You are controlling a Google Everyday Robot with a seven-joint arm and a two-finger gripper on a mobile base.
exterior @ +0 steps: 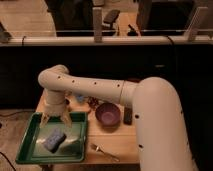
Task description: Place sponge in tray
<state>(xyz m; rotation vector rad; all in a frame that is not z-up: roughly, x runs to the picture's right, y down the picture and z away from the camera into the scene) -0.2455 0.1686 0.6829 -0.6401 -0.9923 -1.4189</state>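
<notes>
The blue-grey sponge [54, 139] lies inside the dark-green tray [30, 150], near its middle, on the glossy bottom. The tray sits at the left front of the wooden table. My gripper [55, 119] hangs just above the tray's far half, a little above and behind the sponge. Its two fingers are spread apart and hold nothing. The white arm reaches in from the right across the table.
A purple round bowl [108, 114] stands right of the tray. A dark flat object [128, 116] lies beside the bowl. A fork [104, 151] lies at the table's front edge. Small items sit behind the gripper near the table's back [80, 99]. A dark counter runs behind.
</notes>
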